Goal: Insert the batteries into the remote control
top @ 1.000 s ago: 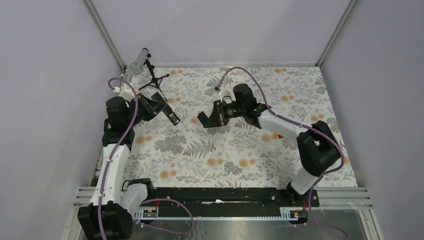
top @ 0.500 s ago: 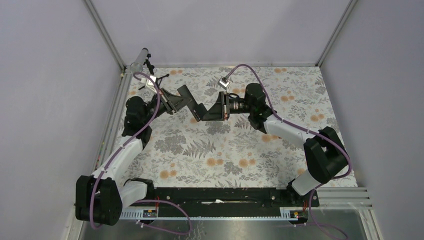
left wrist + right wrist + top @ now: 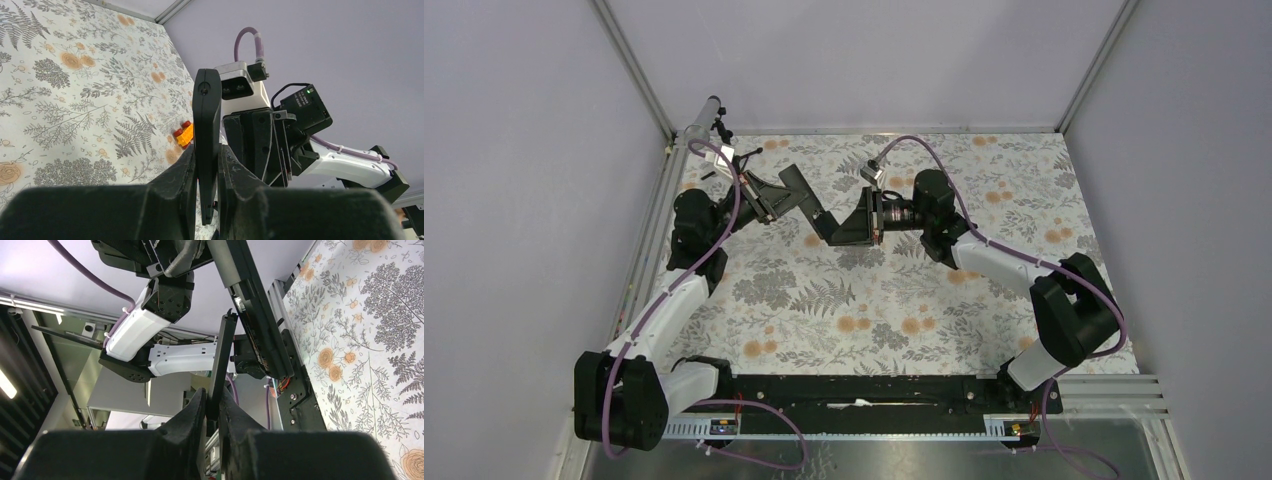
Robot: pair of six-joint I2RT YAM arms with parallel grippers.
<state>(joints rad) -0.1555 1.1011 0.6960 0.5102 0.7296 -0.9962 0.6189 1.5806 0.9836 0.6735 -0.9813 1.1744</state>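
**Both Hands Closed on Black Parts Above the Desk**

Left hand (image 3: 206, 159): closed on the remote control (image 3: 206, 115). The remote stands edge-on in the grip, raised above the far left-centre area of the desk (image 3: 874, 310). An orange and red toy car (image 3: 183, 136) lies on the desk beyond it.

Right hand (image 3: 212, 402): closed on a thin flat black piece (image 3: 224, 360), also edge-on and clear of the desk.

The two hands face each other, close together.

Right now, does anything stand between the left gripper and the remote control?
Nothing visible does. The left gripper clamps the remote control edge-on between its jaws. The right gripper, shut on a thin black piece, faces it closely.
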